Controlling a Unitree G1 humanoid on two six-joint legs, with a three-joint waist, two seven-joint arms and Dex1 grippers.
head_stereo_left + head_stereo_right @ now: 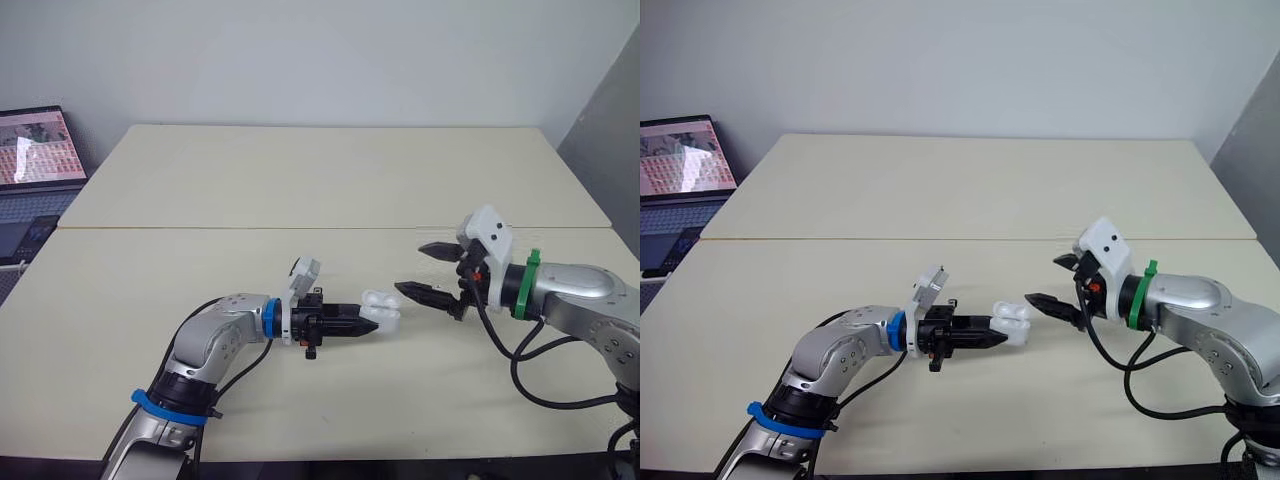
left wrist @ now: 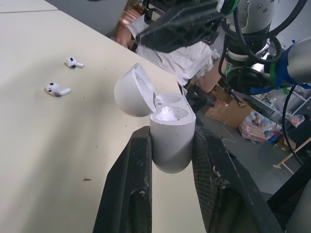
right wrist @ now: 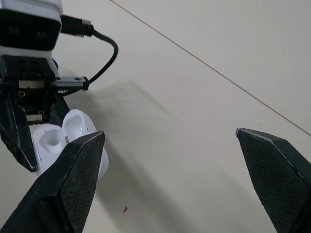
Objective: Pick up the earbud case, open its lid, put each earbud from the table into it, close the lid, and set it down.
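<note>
**Two empty sockets, two earbuds out on the table**

My left gripper (image 1: 368,322) clamps the small white earbud case (image 2: 171,121) between its two black fingers, which hide the case's lower sides. I hold it over the near middle of the cream table (image 1: 300,180). Its rounded lid (image 2: 131,92) stands open, and both sockets are empty. Two white stemmed earbuds (image 2: 72,62) (image 2: 57,90) lie close together on the table, apart from the case. My right gripper (image 1: 410,268) hovers just right of the case, fingers spread wide.

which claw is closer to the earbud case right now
Left. The left claw is shut on the earbud case, gripping its body. The right claw is open, close beside the case on the robot's right.
</note>
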